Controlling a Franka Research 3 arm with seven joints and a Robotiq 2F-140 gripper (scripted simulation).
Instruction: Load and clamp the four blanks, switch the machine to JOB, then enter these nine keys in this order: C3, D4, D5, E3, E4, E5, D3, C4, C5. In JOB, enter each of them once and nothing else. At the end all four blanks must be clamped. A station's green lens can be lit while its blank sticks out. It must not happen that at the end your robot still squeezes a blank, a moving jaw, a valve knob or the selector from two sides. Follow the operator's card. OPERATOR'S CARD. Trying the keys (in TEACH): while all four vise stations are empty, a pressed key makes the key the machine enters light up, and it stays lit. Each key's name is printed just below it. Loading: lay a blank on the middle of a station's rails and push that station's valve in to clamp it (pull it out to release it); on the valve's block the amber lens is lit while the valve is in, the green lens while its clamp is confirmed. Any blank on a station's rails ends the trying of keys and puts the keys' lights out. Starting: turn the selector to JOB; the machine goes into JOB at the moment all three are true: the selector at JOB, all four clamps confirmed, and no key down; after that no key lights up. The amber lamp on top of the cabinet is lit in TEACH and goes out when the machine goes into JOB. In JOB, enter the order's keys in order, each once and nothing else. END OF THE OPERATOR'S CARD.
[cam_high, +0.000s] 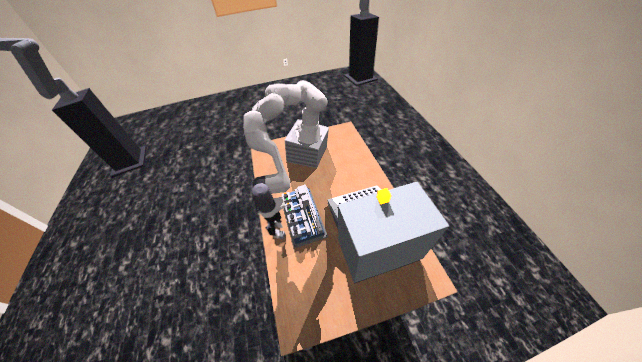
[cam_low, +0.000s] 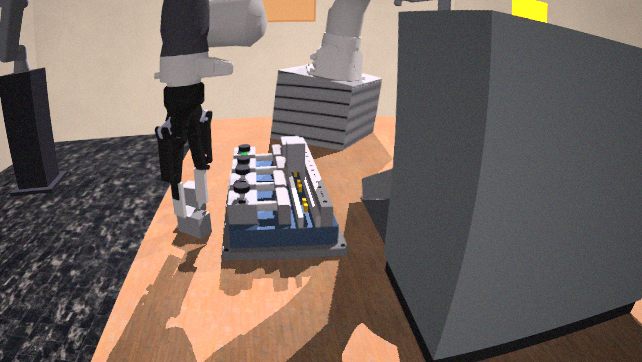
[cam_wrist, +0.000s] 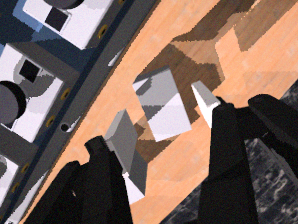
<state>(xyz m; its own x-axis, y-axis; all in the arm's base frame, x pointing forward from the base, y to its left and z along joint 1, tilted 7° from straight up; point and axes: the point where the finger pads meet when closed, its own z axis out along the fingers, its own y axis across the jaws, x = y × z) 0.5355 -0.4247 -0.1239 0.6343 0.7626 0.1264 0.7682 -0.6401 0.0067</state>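
Blank: one pale grey block (cam_low: 194, 224) (cam_wrist: 162, 105), flat-faced, lay between my open jaws (cam_low: 189, 212), beside the vise fixture (cam_high: 308, 218) (cam_low: 282, 235) (cam_wrist: 85, 85). Contact with the surface was unclear.

Fixture: blue body, four stations in a row, white valve blocks with black knobs. A green lens (cam_high: 286, 197) (cam_low: 244, 153) glowed at the far station. Clamping was unreadable.

Cabinet (cam_high: 395, 220) (cam_low: 540, 175): grey, upright; amber lamp (cam_high: 383, 196) (cam_low: 530, 10) bright yellow on top. Keys (cam_high: 361, 195): dark rows on a pale panel, names illegible.
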